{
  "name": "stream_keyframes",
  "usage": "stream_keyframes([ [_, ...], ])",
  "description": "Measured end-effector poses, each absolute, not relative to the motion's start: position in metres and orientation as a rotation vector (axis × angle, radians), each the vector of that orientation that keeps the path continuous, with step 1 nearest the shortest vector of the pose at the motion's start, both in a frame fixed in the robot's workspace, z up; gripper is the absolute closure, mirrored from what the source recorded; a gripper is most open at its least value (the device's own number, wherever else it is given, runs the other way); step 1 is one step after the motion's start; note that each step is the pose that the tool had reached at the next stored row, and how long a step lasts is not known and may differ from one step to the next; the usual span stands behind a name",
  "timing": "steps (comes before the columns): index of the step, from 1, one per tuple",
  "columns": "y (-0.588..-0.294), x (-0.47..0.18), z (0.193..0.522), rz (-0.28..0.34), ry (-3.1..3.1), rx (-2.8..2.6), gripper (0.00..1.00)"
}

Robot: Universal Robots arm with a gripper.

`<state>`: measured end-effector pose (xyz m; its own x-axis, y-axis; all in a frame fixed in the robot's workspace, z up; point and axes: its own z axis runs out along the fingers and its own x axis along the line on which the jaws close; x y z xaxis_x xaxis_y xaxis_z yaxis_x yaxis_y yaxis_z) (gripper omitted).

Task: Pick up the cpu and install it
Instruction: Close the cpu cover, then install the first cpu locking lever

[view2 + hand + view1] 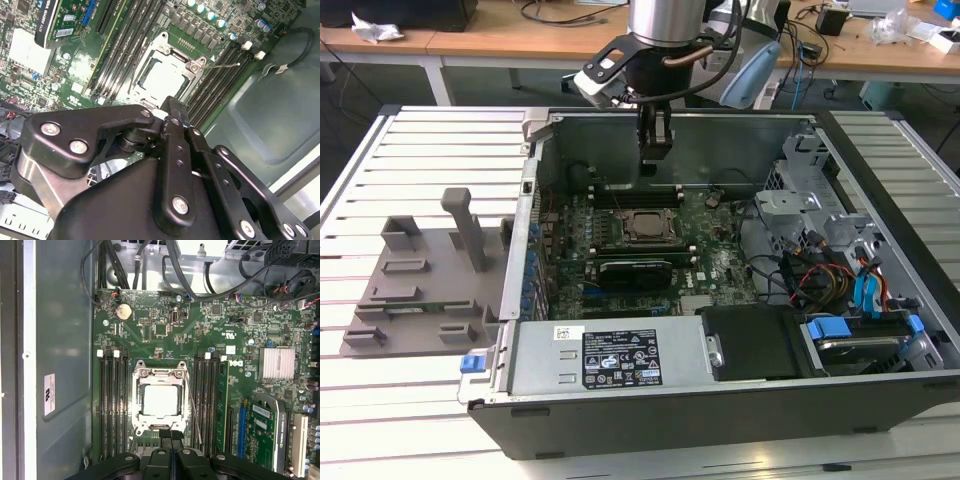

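The cpu (160,400) is a pale silvery square lying flat inside the metal socket frame (136,399) on the green motherboard (200,335). It also shows in the second wrist view as the cpu (162,77), and in the exterior view as the cpu (645,226) in the middle of the open computer case. My gripper (655,152) hangs above the board toward the case's back wall, clear of the socket. Its black fingertips (167,436) press together with nothing between them. In the second wrist view the gripper (172,107) hovers over the socket's edge.
Memory slots (111,405) flank the socket on both sides, and a thin lever wire (192,410) runs along it. A card (635,272) sits in front of the socket. Drive bays and cables (840,280) fill the case's right end. A grey fixture (425,275) stands on the table at the exterior view's left.
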<state>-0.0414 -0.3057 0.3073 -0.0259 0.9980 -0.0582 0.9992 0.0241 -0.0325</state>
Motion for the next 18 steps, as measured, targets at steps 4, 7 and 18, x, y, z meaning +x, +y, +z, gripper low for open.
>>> stream_keyframes([
  [4, -0.3057, -0.0414, 0.3073, -0.1, 2.234, 2.179, 0.89],
  [7, -0.3057, -0.0414, 0.3073, -0.1, 2.234, 2.179, 0.89],
  [18, -0.3056, -0.0414, 0.3073, -0.099, 2.277, 2.133, 0.89],
])
